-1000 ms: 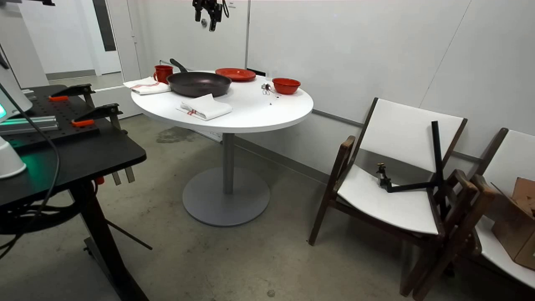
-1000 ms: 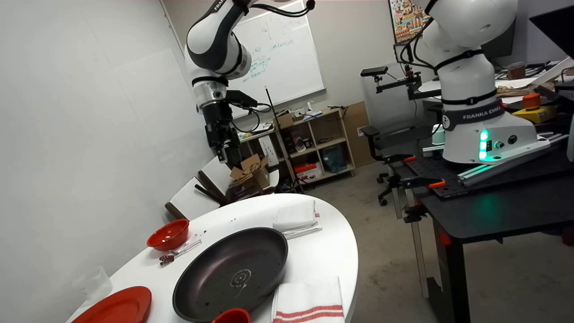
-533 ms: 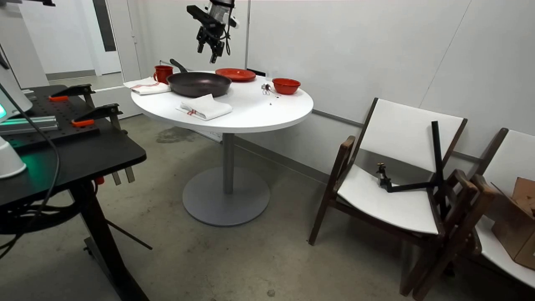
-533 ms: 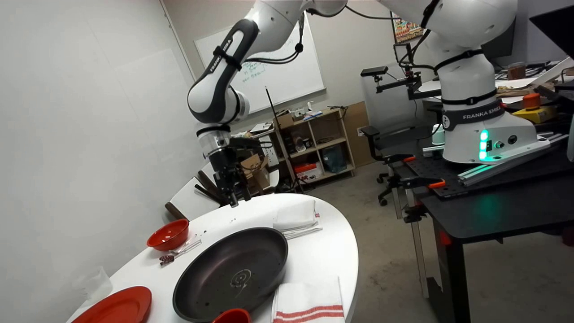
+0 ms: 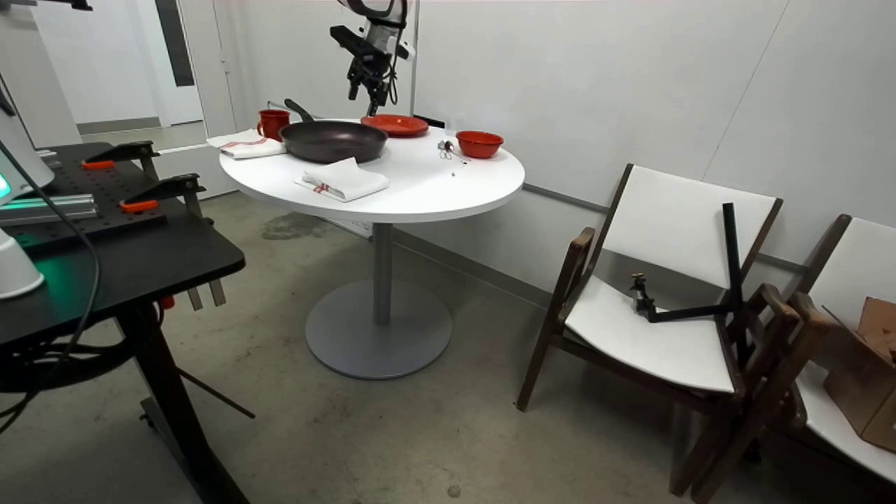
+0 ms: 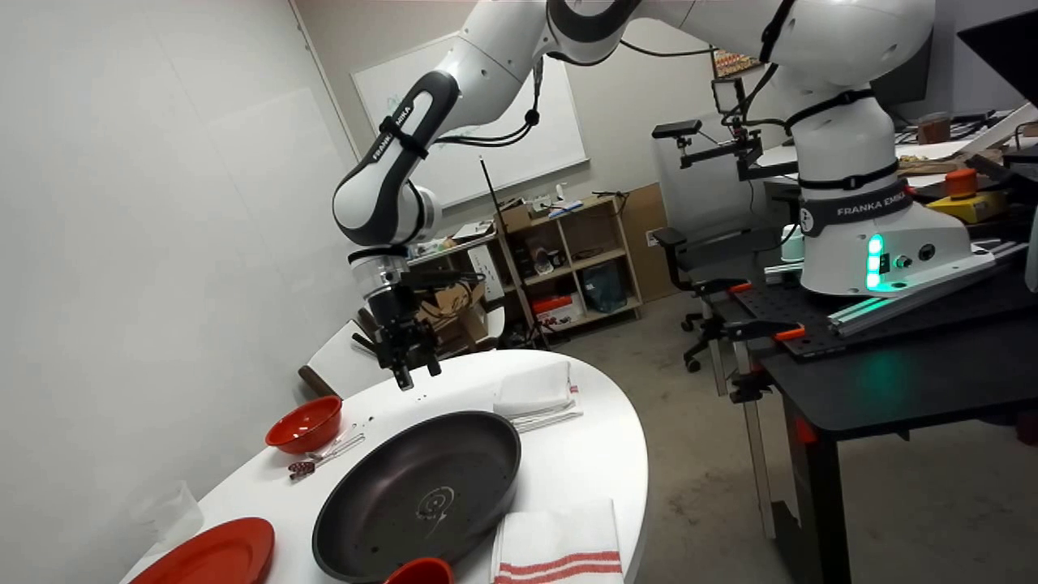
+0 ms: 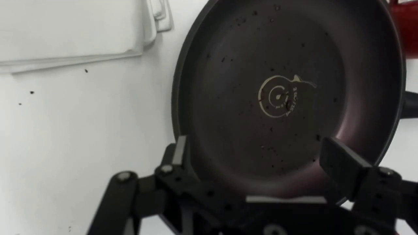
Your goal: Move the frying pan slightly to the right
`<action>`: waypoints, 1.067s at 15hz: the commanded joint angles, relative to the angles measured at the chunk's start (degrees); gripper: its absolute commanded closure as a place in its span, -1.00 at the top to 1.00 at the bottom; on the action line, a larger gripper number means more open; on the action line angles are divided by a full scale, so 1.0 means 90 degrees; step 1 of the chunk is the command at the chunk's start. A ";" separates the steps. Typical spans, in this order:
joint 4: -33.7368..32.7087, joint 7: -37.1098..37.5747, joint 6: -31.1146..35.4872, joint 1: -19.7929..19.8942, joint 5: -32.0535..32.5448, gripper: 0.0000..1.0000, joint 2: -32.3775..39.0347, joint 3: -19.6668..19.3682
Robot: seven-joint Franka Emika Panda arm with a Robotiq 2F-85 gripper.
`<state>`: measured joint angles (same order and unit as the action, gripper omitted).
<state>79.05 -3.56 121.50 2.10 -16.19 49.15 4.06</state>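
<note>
The black frying pan lies flat on the white round table, its dark handle pointing to the back left. In an exterior view the pan is seen from above, its handle not visible. In the wrist view the pan fills the middle and right, with part of its handle at the right edge. My gripper is open and empty, fingers wide apart above the pan's near part. In both exterior views the gripper hangs above table height, fingertips down, apart from the pan.
A red cup stands beside the pan. A red plate lies behind it, and a red bowl with cutlery is farther along. Folded white cloths lie close to the pan's sides.
My gripper has come down toward the table. In the last half second it moved slightly farther down and sideways, toward the red bowl's side in an exterior view. The pan has not moved.
</note>
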 commanded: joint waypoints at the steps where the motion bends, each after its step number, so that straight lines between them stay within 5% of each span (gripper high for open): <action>1: -0.0627 0.0403 -0.0223 0.0140 0.0013 1.00 0.0373 -0.0053; 16: -0.1784 0.0494 -0.0858 -0.0025 0.0235 1.00 0.1822 -0.0018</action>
<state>67.58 -0.46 116.81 1.76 -15.45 62.93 3.74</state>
